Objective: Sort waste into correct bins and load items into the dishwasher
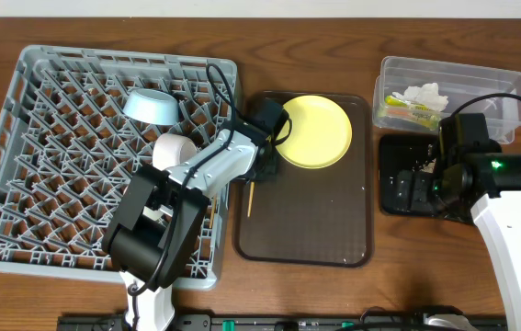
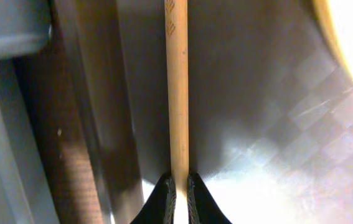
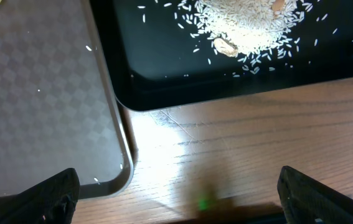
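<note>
A pale wooden chopstick (image 2: 177, 93) lies along the left side of the brown serving tray (image 1: 315, 225), and my left gripper (image 2: 180, 186) is shut on it. From above, the chopstick (image 1: 250, 198) pokes out below that gripper. The yellow plate (image 1: 313, 131) rests at the tray's far end. In the grey dish rack (image 1: 49, 138) sit the light blue bowl (image 1: 154, 104) and the cream bowl (image 1: 175, 150). My right gripper (image 3: 179, 199) hangs open over bare wood, beside the black tray (image 3: 164, 87) holding rice scraps (image 3: 251, 25). The clear tub (image 1: 453, 87) holds the wrapper (image 1: 407, 108) and tissue (image 1: 425, 94).
The dish rack's grey rim (image 2: 2, 93) runs close along the left of the held chopstick. The brown tray's corner (image 3: 39, 93) sits just left of the black tray, with a narrow strip of table between them. My left arm crosses the rack's right edge.
</note>
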`<action>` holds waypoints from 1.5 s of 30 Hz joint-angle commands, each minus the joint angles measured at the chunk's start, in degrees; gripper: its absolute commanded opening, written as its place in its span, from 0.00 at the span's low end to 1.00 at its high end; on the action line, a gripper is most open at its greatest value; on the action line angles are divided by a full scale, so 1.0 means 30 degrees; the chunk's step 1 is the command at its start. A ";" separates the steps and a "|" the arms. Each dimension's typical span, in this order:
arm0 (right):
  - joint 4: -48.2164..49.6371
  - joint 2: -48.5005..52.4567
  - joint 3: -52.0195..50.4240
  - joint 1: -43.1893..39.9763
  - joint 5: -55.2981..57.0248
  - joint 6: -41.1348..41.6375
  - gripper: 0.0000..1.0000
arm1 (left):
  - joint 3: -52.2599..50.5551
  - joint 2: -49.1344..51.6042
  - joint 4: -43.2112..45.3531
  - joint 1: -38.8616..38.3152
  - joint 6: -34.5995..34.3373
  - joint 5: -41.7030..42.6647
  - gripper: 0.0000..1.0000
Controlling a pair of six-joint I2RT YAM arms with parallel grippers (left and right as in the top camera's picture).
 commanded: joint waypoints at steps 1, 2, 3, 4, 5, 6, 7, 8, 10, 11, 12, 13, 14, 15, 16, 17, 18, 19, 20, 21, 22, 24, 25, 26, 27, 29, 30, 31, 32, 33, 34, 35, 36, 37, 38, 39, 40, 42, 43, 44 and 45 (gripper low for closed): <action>0.0000 -0.0226 0.0262 -0.0153 0.0117 -0.0233 0.99 | -0.0095 -0.0219 -0.0605 0.0044 0.0051 -0.0153 0.06; 0.0000 -0.0226 0.0262 -0.0153 0.0117 -0.0233 0.99 | -0.0095 -0.0721 -0.0729 0.0044 0.0051 -0.0153 0.06; 0.0000 -0.0226 0.0262 -0.0153 0.0117 -0.0233 1.00 | -0.0095 -0.1202 -0.0852 0.0044 0.0051 -0.0146 0.06; 0.0000 -0.0226 0.0262 -0.0153 0.0117 -0.0233 0.99 | -0.0095 -0.1756 -0.0984 0.0044 0.0051 -0.0146 0.06; 0.0000 -0.0226 0.0262 -0.0153 0.0117 -0.0233 0.99 | -0.0095 -0.2331 -0.1122 0.0044 0.0051 -0.0146 0.06; -0.0007 -0.0226 0.0262 -0.0153 0.0117 -0.0233 0.99 | -0.0095 -0.2929 -0.1275 0.0044 0.0058 -0.0146 0.06; -0.0007 -0.0226 0.0262 -0.0153 0.0124 -0.0233 0.99 | -0.0095 -0.3738 -0.1464 0.0044 0.0066 -0.0153 0.06; -0.0007 -0.0226 0.0262 -0.0153 0.0124 -0.0233 0.99 | -0.0095 -0.4452 -0.1690 0.0044 0.0102 -0.0153 0.06; 0.0000 -0.0226 0.0262 -0.0153 0.0117 -0.0233 0.99 | -0.0095 -0.6207 -0.2368 0.0044 0.0561 -0.0153 0.06; 0.0007 -0.0226 0.0262 -0.0153 0.0117 -0.0233 0.99 | -0.0095 -0.6980 -0.2652 0.0044 0.0933 -0.0160 0.06; 0.0044 -0.0226 0.0262 -0.0153 0.0117 -0.0233 0.99 | -0.0095 -0.7512 -0.2827 0.0073 0.1304 -0.0175 0.06; 0.0066 -0.0226 0.0262 -0.0153 0.0117 -0.0233 0.99 | -0.0095 -0.8131 -0.3016 0.0109 0.1821 -0.0211 0.06; 0.0073 -0.0226 0.0262 -0.0153 0.0117 -0.0233 0.99 | -0.0095 -0.8582 -0.3198 0.0204 0.2208 -0.0248 0.06; 0.0073 -0.0226 0.0262 -0.0153 0.0117 -0.0233 0.99 | -0.0095 -0.8961 -0.3344 0.0350 0.2557 -0.0248 0.06; 0.0066 -0.0226 0.0262 -0.0153 0.0117 -0.0233 1.00 | -0.0095 -0.9304 -0.3519 0.0583 0.2892 -0.0299 0.06; 0.0066 -0.0226 0.0262 -0.0153 0.0117 -0.0233 0.99 | -0.0095 -0.9479 -0.3708 0.0823 0.3016 -0.0430 0.06; 0.0058 -0.0226 0.0262 -0.0153 0.0117 -0.0233 0.99 | -0.0095 -0.9595 -0.3920 0.1158 0.3016 -0.0750 0.06; 0.0051 -0.0226 0.0262 -0.0153 0.0117 -0.0233 0.99 | -0.0095 -0.9595 -0.4131 0.1530 0.3024 -0.1005 0.06; 0.0051 -0.0226 0.0262 -0.0153 0.0117 -0.0233 0.99 | -0.0102 -0.9559 -0.4269 0.1865 0.3016 -0.1093 0.06; 0.0051 -0.0226 0.0262 -0.0153 0.0117 -0.0233 0.99 | -0.0102 -0.9369 -0.4408 0.2594 0.3016 -0.1035 0.06; 0.0066 -0.0226 0.0262 -0.0153 0.0117 -0.0233 0.99 | -0.0124 -0.9238 -0.4408 0.2900 0.3016 -0.1027 0.06; 0.0095 -0.0226 0.0262 -0.0153 0.0117 -0.0233 0.99 | -0.0175 -0.8998 -0.4386 0.3337 0.3016 -0.1020 0.06; 0.0117 -0.0226 0.0262 -0.0153 0.0117 -0.0233 0.99 | -0.0175 -0.8808 -0.4386 0.3526 0.3016 -0.1020 0.06; 0.0124 -0.0226 0.0262 -0.0153 0.0117 -0.0233 0.99 | -0.0175 -0.8612 -0.4386 0.3665 0.3016 -0.1013 0.06; 0.0124 -0.0226 0.0262 -0.0153 0.0117 -0.0233 0.99 | -0.0175 -0.8378 -0.4386 0.3774 0.3016 -0.1013 0.06; 0.0117 -0.0226 0.0262 -0.0153 0.0117 -0.0233 0.99 | -0.0175 -0.7788 -0.4386 0.3876 0.3016 -0.1020 0.06; 0.0124 -0.0226 0.0262 -0.0153 0.0117 -0.0233 0.99 | -0.0175 -0.7410 -0.4386 0.3876 0.3009 -0.1013 0.06; 0.0131 -0.0226 0.0262 -0.0153 0.0117 -0.0233 0.99 | -0.0175 -0.7096 -0.4386 0.3869 0.3009 -0.1005 0.06; 0.0138 -0.0226 0.0262 -0.0153 0.0117 -0.0233 0.99 | -0.0175 -0.6798 -0.4386 0.3869 0.3009 -0.1005 0.06; 0.0131 -0.0226 0.0262 -0.0153 0.0124 -0.0233 0.99 | -0.0175 -0.6492 -0.4386 0.3869 0.3009 -0.0998 0.06; 0.0131 -0.0226 0.0262 -0.0153 0.0117 -0.0233 0.99 | -0.0175 -0.6193 -0.4364 0.3869 0.3009 -0.0998 0.06; 0.0131 -0.0226 0.0262 -0.0153 0.0117 -0.0233 0.99 | -0.0175 -0.5887 -0.4320 0.3869 0.3009 -0.1005 0.06; 0.0124 -0.0226 0.0262 -0.0153 0.0117 -0.0233 0.99 | -0.0175 -0.5661 -0.4269 0.3869 0.3009 -0.1005 0.06; 0.0131 -0.0226 0.0262 -0.0153 0.0117 -0.0233 0.99 | -0.0175 -0.5428 -0.4240 0.3869 0.3009 -0.1005 0.06; 0.0124 -0.0226 0.0262 -0.0153 0.0124 -0.0233 0.99 | -0.0175 -0.5275 -0.4233 0.3869 0.3016 -0.1005 0.07; 0.0131 -0.0226 0.0262 -0.0153 0.0117 -0.0233 0.99 | -0.0175 -0.5180 -0.4240 0.3869 0.3016 -0.1005 0.15; 0.0131 -0.0226 0.0262 -0.0153 0.0124 -0.0233 0.99 | -0.0175 -0.5180 -0.4255 0.3869 0.3016 -0.1005 0.29; 0.0131 -0.0226 0.0262 -0.0153 0.0124 -0.0233 0.99 | -0.0146 -0.5260 -0.4262 0.3869 0.3060 -0.1005 0.35; 0.0131 -0.0226 0.0262 -0.0153 0.0124 -0.0240 0.99 | -0.0124 -0.5340 -0.4262 0.3869 0.3133 -0.1013 0.36; 0.0138 -0.0226 0.0262 -0.0153 0.0124 -0.0240 0.99 | -0.0080 -0.5486 -0.4262 0.3869 0.3169 -0.1013 0.38; 0.0131 -0.0226 0.0262 -0.0153 0.0124 -0.0240 0.99 | -0.0007 -0.5668 -0.4262 0.3869 0.3177 -0.1013 0.43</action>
